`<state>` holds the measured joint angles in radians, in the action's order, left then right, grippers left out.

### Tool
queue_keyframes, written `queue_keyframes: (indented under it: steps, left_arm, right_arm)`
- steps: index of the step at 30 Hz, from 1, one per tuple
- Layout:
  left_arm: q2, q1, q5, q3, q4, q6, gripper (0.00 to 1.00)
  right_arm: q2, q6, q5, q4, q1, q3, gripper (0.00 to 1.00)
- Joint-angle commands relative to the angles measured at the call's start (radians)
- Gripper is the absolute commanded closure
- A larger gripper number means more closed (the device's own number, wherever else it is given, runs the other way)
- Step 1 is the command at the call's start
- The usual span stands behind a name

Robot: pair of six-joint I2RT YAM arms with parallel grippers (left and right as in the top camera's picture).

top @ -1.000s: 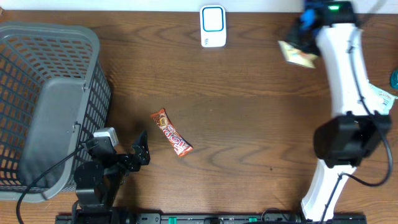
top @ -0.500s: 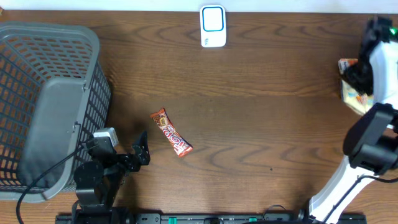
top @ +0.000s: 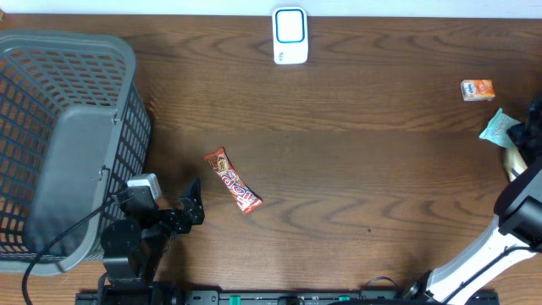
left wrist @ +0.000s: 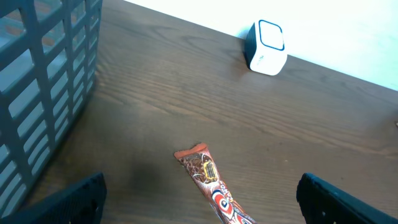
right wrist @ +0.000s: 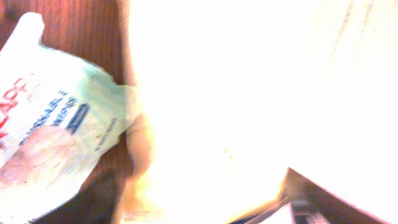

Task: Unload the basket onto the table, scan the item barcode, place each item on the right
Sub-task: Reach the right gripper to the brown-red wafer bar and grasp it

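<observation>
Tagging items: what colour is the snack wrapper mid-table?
The wrapper is orange-red with brown and white print; left wrist view shows it best.

Basket: a grey plastic mesh basket was set at the left end of the table, reaching past the overhead view's edge.
Table: a dark brown wood-grain table was spread beneath it.
Backdrop: a white wall was seen behind the table's far edge.

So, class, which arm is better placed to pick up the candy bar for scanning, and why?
Left. The left gripper sits just beside the candy bar, jaws open, with the bar between them in its wrist view. The right arm is away at the right table edge.
</observation>
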<state>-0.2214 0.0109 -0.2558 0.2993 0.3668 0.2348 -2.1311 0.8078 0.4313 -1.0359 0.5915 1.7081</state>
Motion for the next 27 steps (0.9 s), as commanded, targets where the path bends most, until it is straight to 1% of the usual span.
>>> queue_keyframes:
  steps: [1,5,6,10,12,17,22,26,27]
  left_arm:
    - [0.002,-0.001,0.006,-0.004,-0.001,-0.013,0.02]
    - [0.002,-0.001,0.006,-0.004,-0.001,-0.013,0.02]
    - [0.002,-0.001,0.006,-0.004,-0.001,-0.013,0.02]
    - [0.002,-0.001,0.006,-0.004,-0.001,-0.013,0.02]
    - [0.002,-0.001,0.006,-0.004,-0.001,-0.013,0.02]
    - [0.002,-0.001,0.006,-0.004,-0.001,-0.013,0.02]
    - [0.002,-0.001,0.006,-0.004,-0.001,-0.013,0.02]
    - [0.002,-0.001,0.006,-0.004,-0.001,-0.013,0.02]
    - [0.002,-0.001,0.006,-0.004,-0.001,-0.013,0.02]
  right_arm:
    - [0.107,-0.008,-0.032,-0.02,-0.005,0.052,0.01]
    - [0.209,-0.008,-0.224,-0.015,-0.029,0.052,0.01]
    - [0.253,-0.009,-0.31,-0.011,-0.053,0.052,0.01]
    - [0.338,-0.053,-0.454,-0.013,-0.157,0.051,0.01]
    - [0.364,-0.111,-0.526,-0.02,-0.252,0.051,0.01]
    - [0.362,-0.239,-0.685,-0.042,-0.481,0.028,0.01]
    - [0.362,-0.343,-0.742,-0.035,-0.727,-0.07,0.01]
    - [0.362,-0.444,-0.774,0.035,-0.903,-0.168,0.01]
    - [0.362,-0.457,-0.774,0.113,-0.983,-0.236,0.01]
